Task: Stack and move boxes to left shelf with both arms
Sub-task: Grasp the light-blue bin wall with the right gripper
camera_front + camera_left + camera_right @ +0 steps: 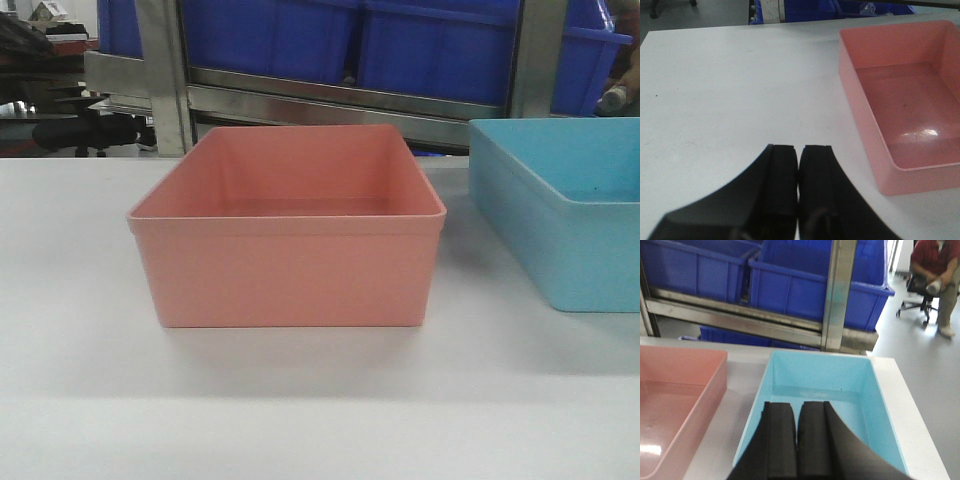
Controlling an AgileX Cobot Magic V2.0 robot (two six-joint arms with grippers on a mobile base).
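The pink bin [288,250] and blue bin [560,215] sit just apart on the worktop [300,410]. The left gripper [799,152] hovers beside the pink bin and the right gripper [797,410] over the blue bin, both jaws clenched on nothing.

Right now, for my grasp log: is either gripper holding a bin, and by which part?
Nothing is held. The left gripper is shut, empty, beside the pink bin; the right gripper is shut, empty, above the blue bin.

Left bin [290,270] beside right bin [570,250]
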